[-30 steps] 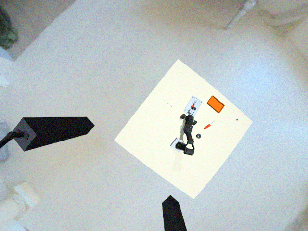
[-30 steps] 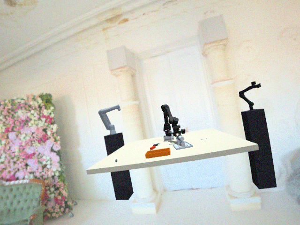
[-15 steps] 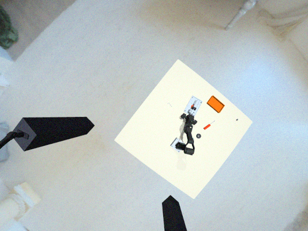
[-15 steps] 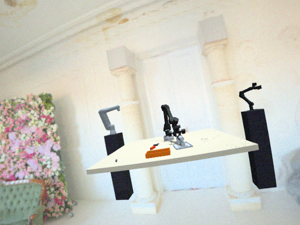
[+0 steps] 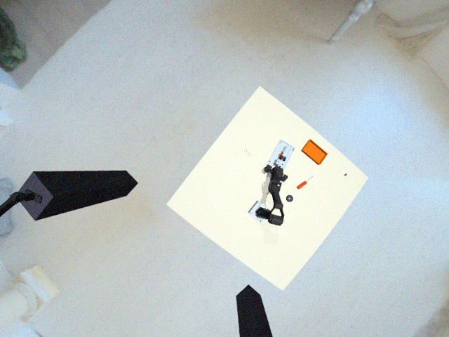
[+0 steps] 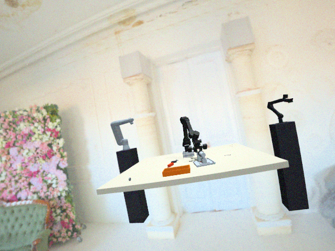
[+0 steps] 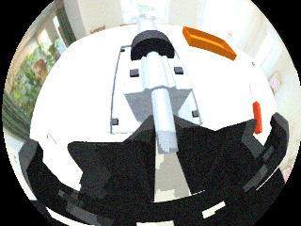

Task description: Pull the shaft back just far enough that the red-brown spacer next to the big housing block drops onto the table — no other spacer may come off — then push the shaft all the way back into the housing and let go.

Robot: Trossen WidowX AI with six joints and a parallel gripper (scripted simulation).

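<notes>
The grey shaft [image 7: 162,105] runs from my fingers over a pale support block [image 7: 135,100] toward the back of the base plate [image 7: 120,96] [image 6: 211,162]. A wide black ring [image 7: 152,43] sits round it beyond the block. My gripper [image 7: 160,118] [image 5: 278,167] is shut on the shaft's near end. In the top view a small red-brown piece [image 5: 280,154] shows beside dark parts on the plate; whether it is on the shaft or lying loose I cannot tell. The wrist view does not show it. The far side of the black ring and most of the housing are hidden.
An orange tray [image 5: 313,152] [image 6: 176,171] [image 7: 208,44] stands beside the base plate. A red-handled screwdriver [image 5: 302,185] [image 7: 257,118] and a dark round ring [image 5: 289,198] lie beside the arm. A small dark piece [image 5: 345,174] [image 6: 130,179] lies near the table's corner.
</notes>
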